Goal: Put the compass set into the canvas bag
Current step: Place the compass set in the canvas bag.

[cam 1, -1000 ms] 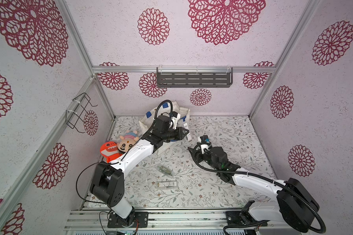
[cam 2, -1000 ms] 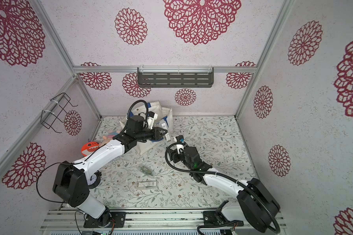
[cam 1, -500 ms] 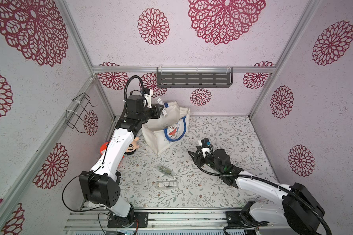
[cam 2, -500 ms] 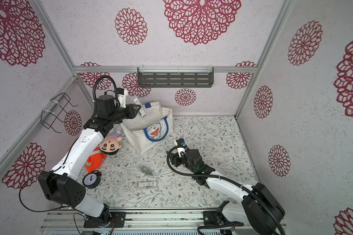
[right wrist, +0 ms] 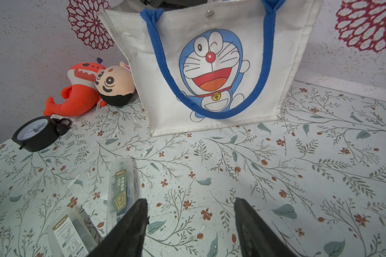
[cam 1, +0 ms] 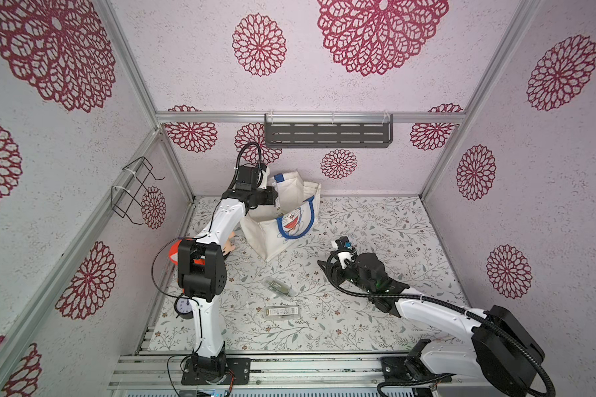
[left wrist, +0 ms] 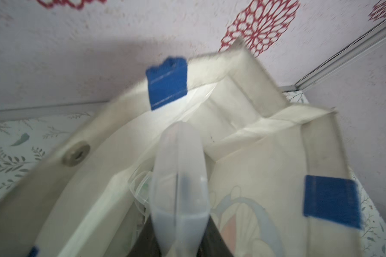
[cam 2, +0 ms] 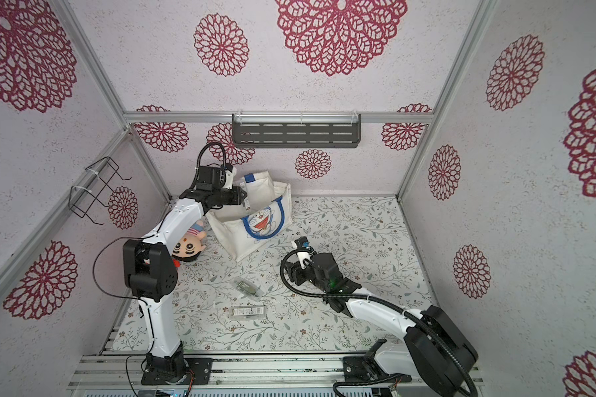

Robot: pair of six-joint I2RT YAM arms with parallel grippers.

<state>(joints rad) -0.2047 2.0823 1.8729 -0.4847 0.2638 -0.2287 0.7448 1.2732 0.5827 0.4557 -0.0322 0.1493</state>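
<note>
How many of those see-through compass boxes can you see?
3. One compass box is pinched in the left gripper above the canvas bag's open top. Two more lie on the table in front of the bag. Others may be hidden inside it.

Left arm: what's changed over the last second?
The left hand, shut on a clear compass case, moved across the canvas bag to above its open mouth. The right hand, open and empty, and the near case and far case on the table stayed put.
</note>
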